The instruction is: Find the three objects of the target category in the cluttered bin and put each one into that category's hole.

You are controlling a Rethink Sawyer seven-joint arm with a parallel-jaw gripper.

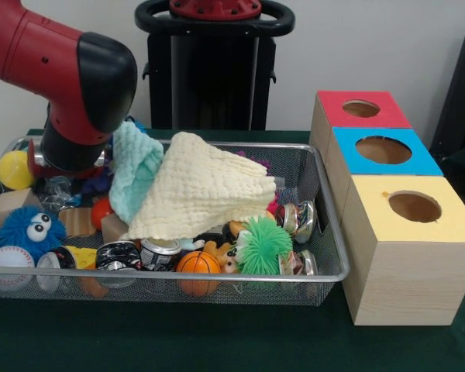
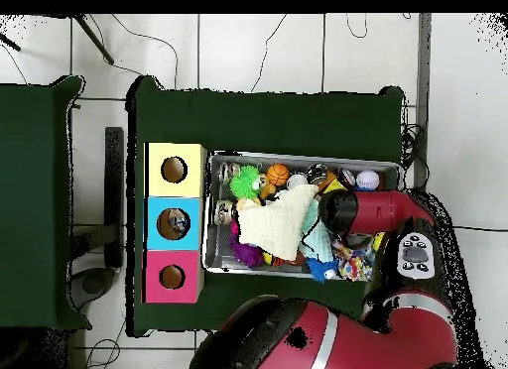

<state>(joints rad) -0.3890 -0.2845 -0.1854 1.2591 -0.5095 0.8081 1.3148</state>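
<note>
The silver wire-mesh bin [image 1: 217, 276] stands on the green table, full of clutter; it also shows in the overhead view [image 2: 298, 158]. A cream cloth [image 1: 201, 186] and a teal cloth [image 1: 136, 167] lie heaped over its middle. My red and black arm [image 1: 77, 85] reaches down into the bin's left part beside the teal cloth. The wrist hides my gripper [image 1: 68, 159], so its state does not show. Three wooden boxes with round holes stand right of the bin: red top [image 1: 360, 108], blue top [image 1: 384, 149], yellow top [image 1: 415, 207].
In the bin lie a green spiky ball [image 1: 263, 244], a small basketball [image 1: 198, 263], a baseball [image 1: 9, 260], a blue fuzzy ball with eyes [image 1: 29, 229], a yellow ball [image 1: 14, 169], a wooden block [image 1: 12, 203] and crushed cans [image 1: 159, 252]. The black pedestal [image 1: 213, 70] stands behind.
</note>
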